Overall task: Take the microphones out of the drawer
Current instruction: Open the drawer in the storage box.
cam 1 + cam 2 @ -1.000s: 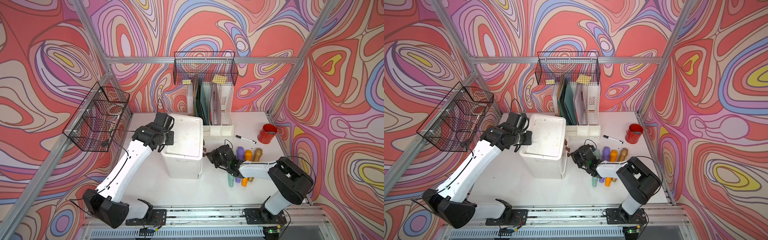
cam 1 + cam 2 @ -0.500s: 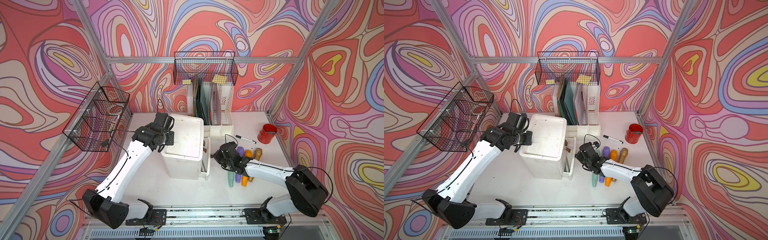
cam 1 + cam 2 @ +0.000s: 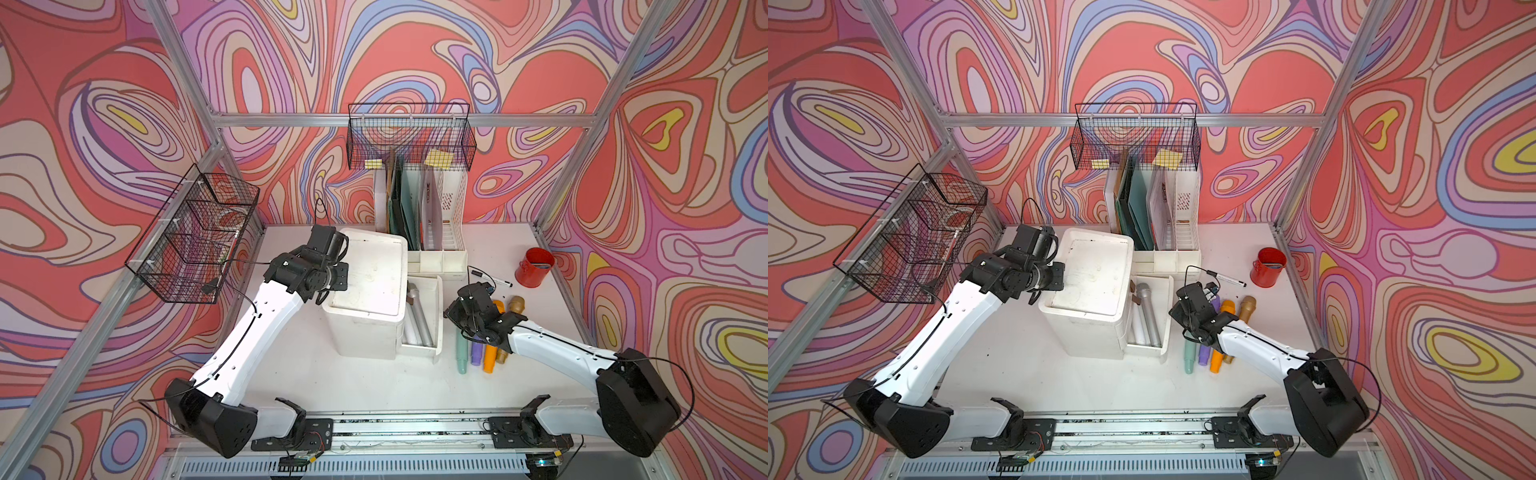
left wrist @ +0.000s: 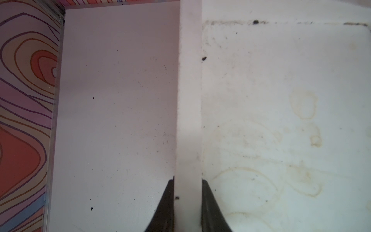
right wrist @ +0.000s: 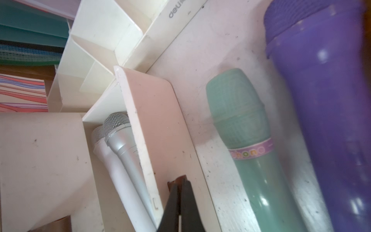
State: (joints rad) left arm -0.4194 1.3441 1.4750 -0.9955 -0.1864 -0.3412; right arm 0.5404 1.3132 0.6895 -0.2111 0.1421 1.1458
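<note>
The white drawer [image 3: 438,309] [image 3: 1168,309] stands pulled out of the right side of the white drawer unit [image 3: 370,282]. In it lie a silver microphone [image 3: 419,322] [image 5: 124,144] and a white microphone [image 5: 112,160] side by side. My right gripper [image 3: 449,312] [image 5: 180,181] sits at the drawer's front panel, shut on a thin brown tab [image 5: 177,179] there. My left gripper [image 3: 338,277] [image 4: 187,180] is shut on the raised rim [image 4: 189,100] of the unit's top at its left edge.
Right of the drawer, under my right arm, lie teal [image 3: 461,353], purple [image 3: 477,353], orange [image 3: 490,358] and gold [image 3: 515,305] toy microphones. A black marker [image 3: 490,279], a red cup [image 3: 534,266], a file organiser [image 3: 424,208] and a wire basket [image 3: 195,232] stand further back.
The drawer has slid out to the right, with my right gripper moving right at its front. The two microphones inside have come into view. The left arm has not moved.
</note>
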